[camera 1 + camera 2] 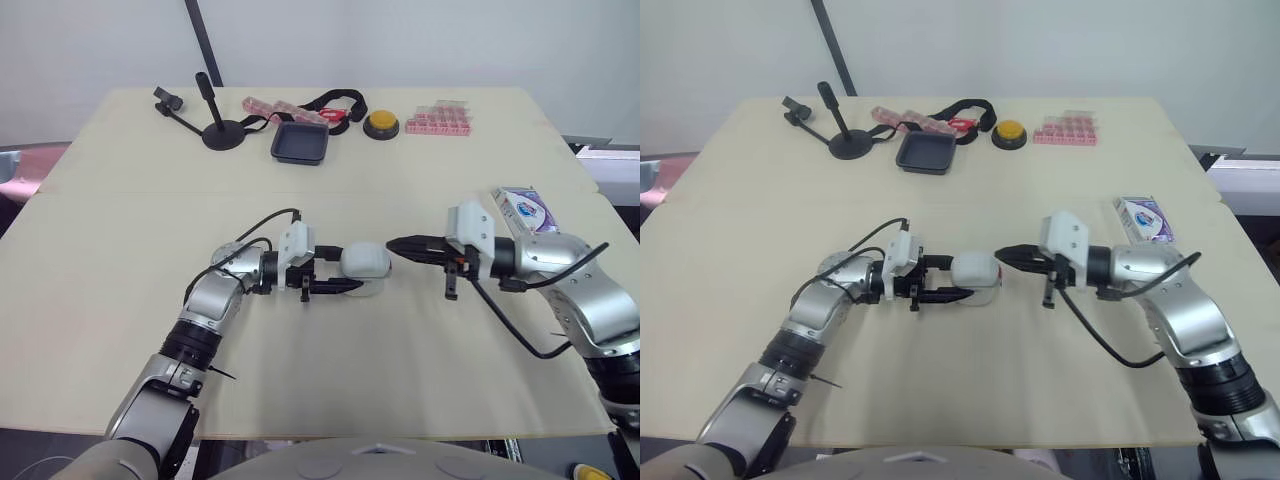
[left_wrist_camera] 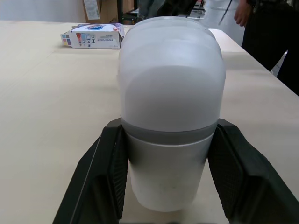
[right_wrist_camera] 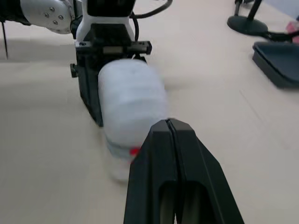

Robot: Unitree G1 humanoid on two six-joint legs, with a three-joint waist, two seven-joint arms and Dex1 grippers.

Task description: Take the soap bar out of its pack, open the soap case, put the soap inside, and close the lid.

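**A:** Where is the soap case (image 1: 365, 265), and why does it sit like that?

**B:** It lies mid-table with its white base down and the frosted lid on top. The lid looks seated on the grey band. The left gripper (image 1: 335, 270) clamps it from the robot's left, and the black fingers (image 2: 96, 182) press either side of the base, low down. I judge that this grip is chosen to pin the base and leave the lid free to move.

**A:** And the right gripper (image 1: 395, 244)?

**B:** Its two fingers are pressed together into one narrow point, holding nothing. That point aims at the free end of the case, right at it. Whether it actually touches, I cannot tell. A closed tip suits prying or nudging at the seam, so my guess is that it works on the lid while the other arm braces.

**A:** Is the soap inside?

**B:** I cannot tell, because the lid is too cloudy to see through. The soap pack (image 1: 522, 208) lies near the table's right edge, beside the right arm and well apart from the case. I cannot make out whether it has been opened.

**A:** Is anything in the way?

**B:** No. The dark tray (image 1: 300, 143) and the yellow button (image 1: 381, 123) sit far back on the table (image 1: 400, 370). A person stands past the table's end.
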